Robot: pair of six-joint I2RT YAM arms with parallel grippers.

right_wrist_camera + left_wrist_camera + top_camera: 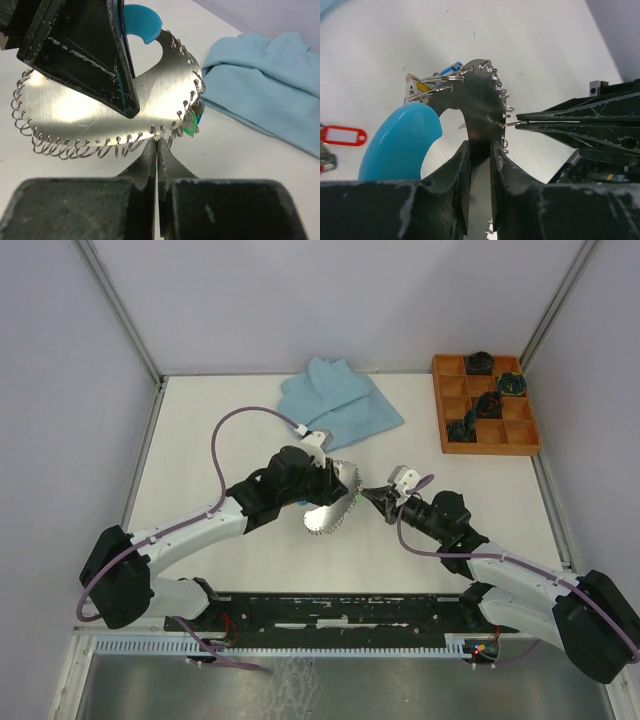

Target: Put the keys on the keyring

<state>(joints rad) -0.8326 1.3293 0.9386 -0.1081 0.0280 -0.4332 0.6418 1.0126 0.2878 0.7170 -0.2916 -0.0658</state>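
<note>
Left hand clamps the keyring aloft over mid-desk, well apart from all edges. Right hand is pinched shut on a rim loop beside a green-tagged key. Judged: handover to the right hand under way; next calls for the left hand letting go.

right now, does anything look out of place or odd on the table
Nothing looks spilled or damaged. A red tag lies loose on the table, apart from the keyring that the left gripper holds. The blue cloth at the far edge is rumpled.
</note>
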